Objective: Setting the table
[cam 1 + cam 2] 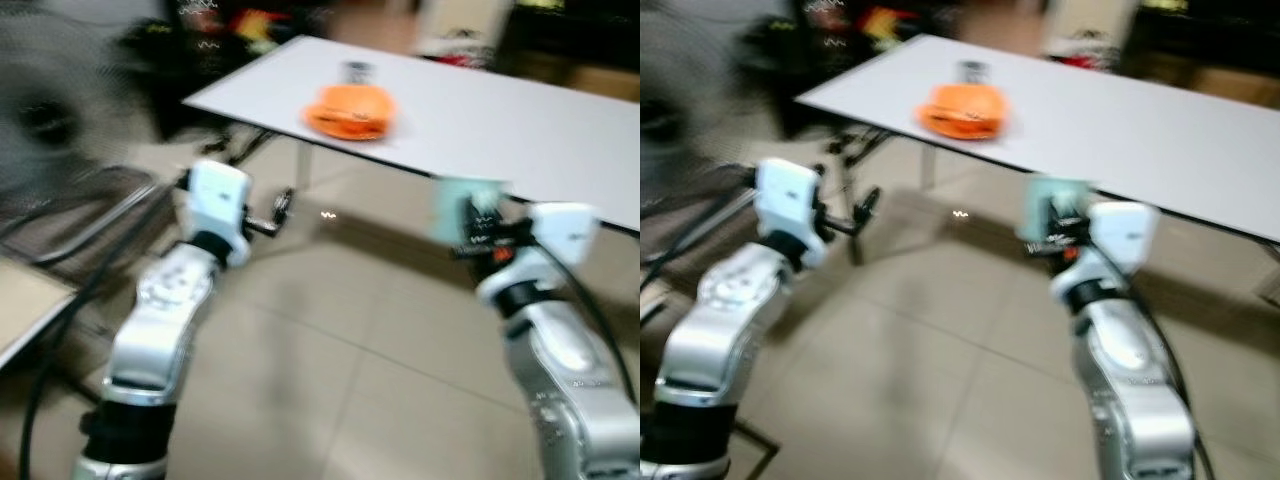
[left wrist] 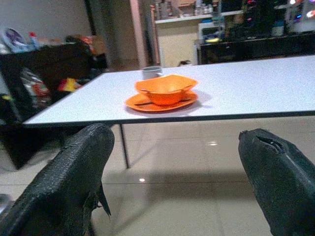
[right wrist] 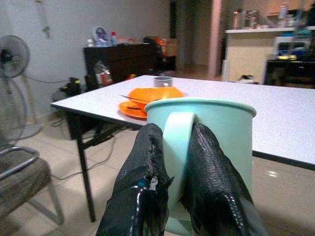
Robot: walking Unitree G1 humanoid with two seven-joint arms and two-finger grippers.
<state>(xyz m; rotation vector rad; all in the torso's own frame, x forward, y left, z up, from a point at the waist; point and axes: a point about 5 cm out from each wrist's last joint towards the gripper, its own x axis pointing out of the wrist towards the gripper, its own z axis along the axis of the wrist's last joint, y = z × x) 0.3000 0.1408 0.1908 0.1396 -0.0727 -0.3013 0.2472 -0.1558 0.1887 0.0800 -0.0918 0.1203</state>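
Right wrist view is showing item one: a pale green mug (image 3: 204, 147), upright, being held by the right gripper (image 3: 182, 167), whose two black fingers (image 3: 147, 167) are pinching the mug's handle from either side. Head views are placing this mug at the right, just short of the near edge of the white table (image 1: 520, 130), carried over the tiled floor (image 1: 330, 360) and not yet above the tabletop. Item two: an orange bowl (image 2: 165, 88) sitting on an orange plate (image 2: 147, 104), toward the table's far left part, with what is looking like a utensil lying on the plate. Item three: a small grey cup (image 2: 151, 72) standing just beyond the bowl. Item four: the left gripper (image 2: 177, 167), carrying nothing, its fingers spread wide apart and pointing at the table from the left. Item five: a standing fan (image 3: 12, 56) and a chair (image 3: 24, 177) at the left, off the table. Head views are blurring, suggesting the robot is walking. Risk noted: with the mug well above the level of the table edge, its body may strike the edge if lowered too soon; a grip on the handle alone may be letting the mug swing or tilt; a placement too near the edge may be leaving it liable to fall.
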